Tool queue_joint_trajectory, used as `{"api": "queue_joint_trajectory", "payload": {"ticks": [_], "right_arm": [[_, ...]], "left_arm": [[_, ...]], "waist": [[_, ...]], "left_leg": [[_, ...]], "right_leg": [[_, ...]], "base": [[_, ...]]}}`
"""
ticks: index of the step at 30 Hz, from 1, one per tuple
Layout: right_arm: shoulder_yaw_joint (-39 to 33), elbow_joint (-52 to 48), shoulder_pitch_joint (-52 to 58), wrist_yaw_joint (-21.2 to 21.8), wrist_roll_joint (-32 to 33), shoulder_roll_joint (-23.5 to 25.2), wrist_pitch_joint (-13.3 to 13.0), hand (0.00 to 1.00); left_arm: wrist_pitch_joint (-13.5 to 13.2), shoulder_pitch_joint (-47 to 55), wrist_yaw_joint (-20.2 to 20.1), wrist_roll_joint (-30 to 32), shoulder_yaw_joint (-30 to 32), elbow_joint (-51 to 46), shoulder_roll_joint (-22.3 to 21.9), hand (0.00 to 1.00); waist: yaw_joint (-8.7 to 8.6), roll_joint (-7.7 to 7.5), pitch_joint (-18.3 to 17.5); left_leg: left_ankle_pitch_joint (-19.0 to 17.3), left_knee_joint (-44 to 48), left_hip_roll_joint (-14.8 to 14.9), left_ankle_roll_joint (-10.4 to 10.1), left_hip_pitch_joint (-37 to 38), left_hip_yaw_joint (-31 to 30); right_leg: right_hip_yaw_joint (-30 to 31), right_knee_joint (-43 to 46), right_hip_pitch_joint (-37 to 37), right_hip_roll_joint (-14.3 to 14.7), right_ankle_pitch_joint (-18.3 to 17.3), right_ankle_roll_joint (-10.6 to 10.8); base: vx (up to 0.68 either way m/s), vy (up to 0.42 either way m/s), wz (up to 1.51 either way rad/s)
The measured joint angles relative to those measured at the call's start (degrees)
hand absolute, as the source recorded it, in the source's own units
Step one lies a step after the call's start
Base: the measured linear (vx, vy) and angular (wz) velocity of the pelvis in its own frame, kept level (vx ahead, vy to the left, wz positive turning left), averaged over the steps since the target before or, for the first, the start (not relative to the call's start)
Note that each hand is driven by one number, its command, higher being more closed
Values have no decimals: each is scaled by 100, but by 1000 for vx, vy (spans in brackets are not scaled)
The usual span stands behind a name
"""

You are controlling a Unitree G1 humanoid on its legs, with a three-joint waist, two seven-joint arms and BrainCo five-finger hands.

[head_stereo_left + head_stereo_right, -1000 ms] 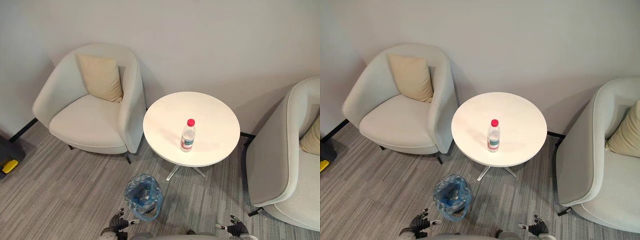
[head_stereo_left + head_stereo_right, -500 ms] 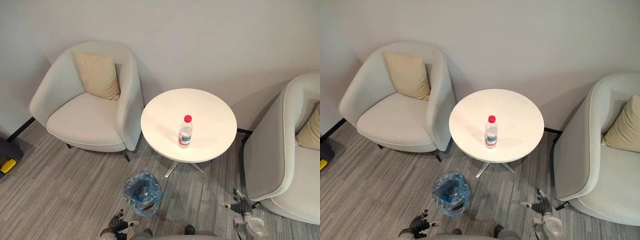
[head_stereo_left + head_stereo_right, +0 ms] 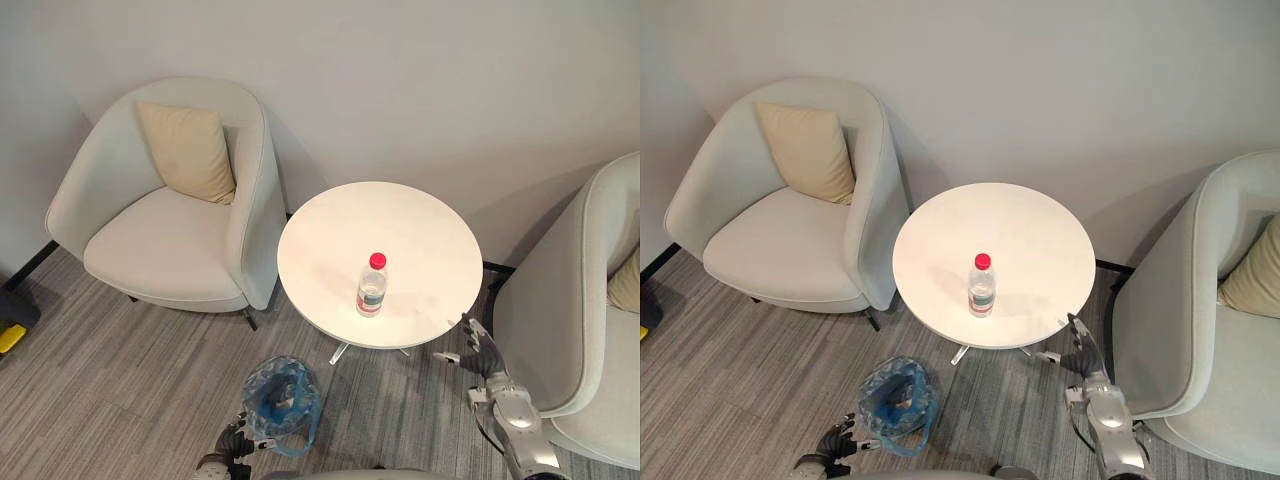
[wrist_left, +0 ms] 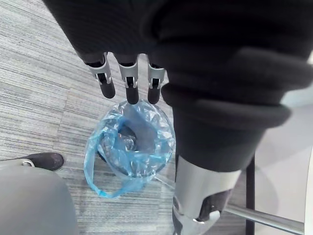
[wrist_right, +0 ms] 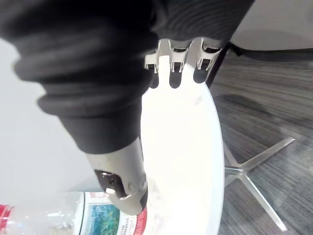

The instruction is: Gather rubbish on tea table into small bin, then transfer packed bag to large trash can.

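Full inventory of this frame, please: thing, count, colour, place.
tea table: 1, white, round, centre, between the armchairs
bottle: 1, clear with red cap, upright on the tea table, towards its near side
small bin: 1, dark, lined with a blue bag, on the floor on the robot's side of the tea table
armchairs: 2, pale grey, one on the left, one on the right
cushions: 2, beige, one in each armchair
floor object: 1, dark and yellow, far left edge, cannot identify
left hand: 1, open, low beside the small bin
right hand: 1, open, raised by the tea table's near right rim
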Motion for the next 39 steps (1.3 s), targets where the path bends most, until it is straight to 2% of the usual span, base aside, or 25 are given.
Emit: {"api": "queue_joint_trajectory", "payload": {"ticks": [2,9,14,16,17,26,32,39], "right_arm": [[129,0,-199,-5,0,-26,0,0],[385,1,-722,-27,-1,-40,-12,0],[578,10,-1039,-129,0,-103,-12,0],[608,54,-1150,-132,0,-102,-12,0],[608,54,-1205,-135,0,-102,-12,0],[741,532,-1858,-263,69,-145,-3,0],[744,806,-2107,-414,114,-154,14,0],[827,1169,-2844,-542,121,-138,17,0]], "left_arm": [[1,9,-9,4,-72,1,-11,0],[-46,57,-7,11,-117,1,-11,0],[-52,52,-8,9,-267,1,-10,0],[-50,61,-9,9,-281,3,-4,0],[-49,75,-9,9,-296,4,-4,0],[-83,208,-5,-7,-339,3,-67,0],[-93,181,-3,-18,-344,-32,-67,0],[-162,154,26,-51,-444,-272,-50,0]], "waist": [[10,-1,1],[31,25,15],[22,165,91],[48,175,124],[126,188,148],[181,333,217],[302,346,241],[327,390,618]], "left_leg": [[75,-12,0,28,-37,2],[272,-107,-11,17,-205,-19],[252,-385,95,35,-308,-49],[240,-494,104,50,-329,-46],[239,-492,90,53,-370,-35],[217,-447,90,64,-651,-53],[278,-325,127,5,-715,-52],[339,-199,61,19,-868,-49]], "right_leg": [[-8,-57,-7,6,57,-66],[-17,-344,-35,28,315,-46],[-52,-610,-159,165,610,-36],[-47,-673,-210,210,712,-8],[-21,-722,-214,201,781,-8],[24,-692,-515,190,787,12],[-17,-516,-605,201,698,-34],[-47,-505,-654,170,686,-21]], "base": [[-8,-15,2],[-74,-16,4],[-143,11,5],[-158,15,1],[-161,31,-7],[-50,2,0],[107,-18,-1],[26,2,6]]}}
